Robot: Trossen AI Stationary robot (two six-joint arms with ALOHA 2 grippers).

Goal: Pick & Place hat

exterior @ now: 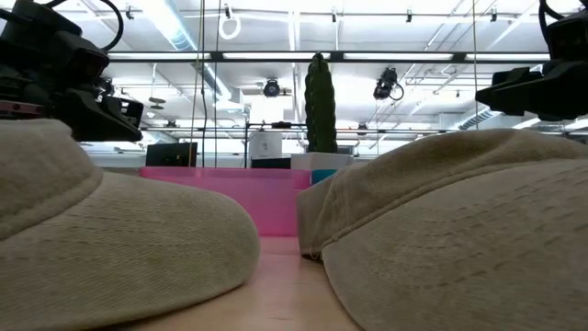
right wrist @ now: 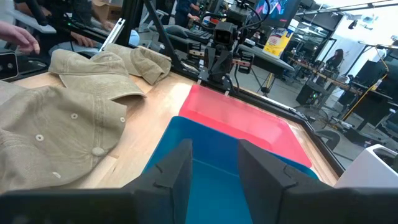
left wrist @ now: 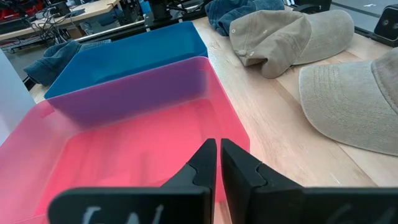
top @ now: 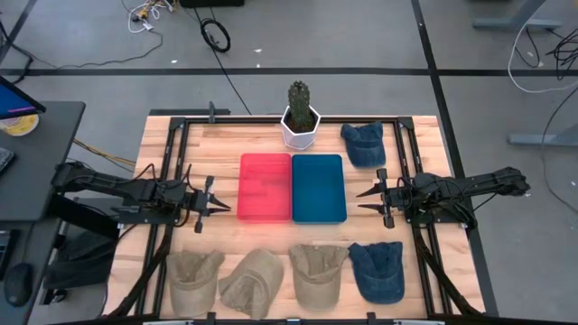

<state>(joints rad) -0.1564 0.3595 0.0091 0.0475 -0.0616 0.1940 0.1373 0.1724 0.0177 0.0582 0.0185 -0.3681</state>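
Three tan caps (top: 194,280) (top: 251,282) (top: 318,271) and a blue denim cap (top: 377,269) lie in a row along the table's near edge. A second denim cap (top: 363,143) lies at the far right. A red bin (top: 265,187) and a blue bin (top: 318,187) stand side by side mid-table. My left gripper (top: 224,208) (left wrist: 217,144) hovers shut at the red bin's left side. My right gripper (top: 361,201) (right wrist: 214,146) hovers open at the blue bin's right side. Neither touches a hat.
A white pot with a cactus (top: 300,116) stands just beyond the bins at the far edge. Black frame rails (top: 172,181) (top: 411,171) run along the table's left and right sides. A person's hand (right wrist: 18,37) shows beyond the table in the right wrist view.
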